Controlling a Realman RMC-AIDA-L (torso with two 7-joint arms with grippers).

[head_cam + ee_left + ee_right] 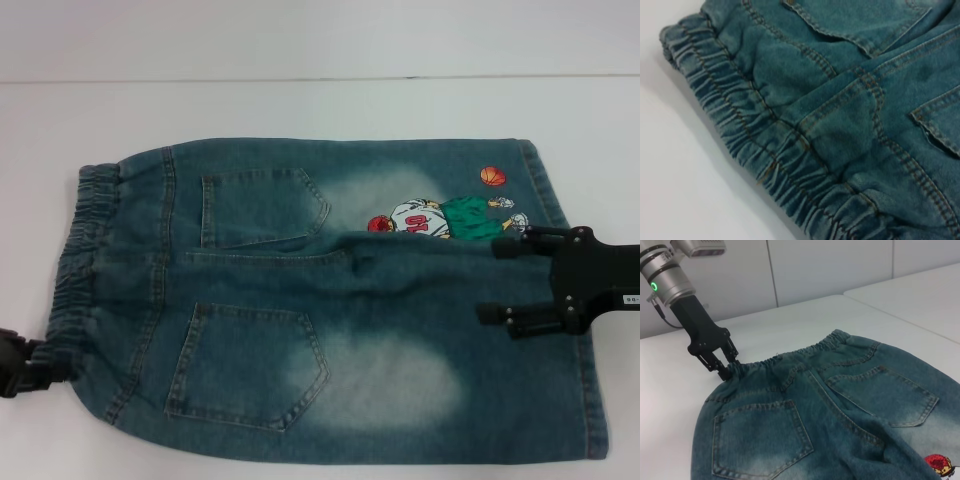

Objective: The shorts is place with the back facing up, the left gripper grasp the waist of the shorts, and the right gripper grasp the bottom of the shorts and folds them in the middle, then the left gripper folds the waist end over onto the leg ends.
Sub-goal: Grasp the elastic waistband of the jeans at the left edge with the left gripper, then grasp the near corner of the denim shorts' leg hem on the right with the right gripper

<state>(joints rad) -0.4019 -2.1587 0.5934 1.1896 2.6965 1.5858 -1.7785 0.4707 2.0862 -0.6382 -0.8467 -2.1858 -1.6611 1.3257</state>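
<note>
Lying flat on the white counter [300,100], back side up, the shorts [330,300] pretty much fill the near half of it, waist [75,270] toward the left edge and the leg ends [585,380] toward the right. Starting from the left: the left tool [40,362] is down at the near-left corner of the shorts, still closing around the gathered waist right at its near end. The right wrist view shows it well, both black fingers still apart, closing on the ruffled elastic band. The left wrist view is just a close-up of that elastic and the seams next to it.

Moving right you get the two back pockets, one on the far half [262,205] and one on the near half [248,365], with pale washed patches beside them. A fold or ridge runs lengthwise between the two legs.

Further right there's the embroidered basketball player [440,217] and his orange ball [493,176] on the far leg. The right tool [492,282] sits over the bottom of the shorts [550,190] near the counter's right edge, fingers spread apart and released, not gripping any denim
</note>
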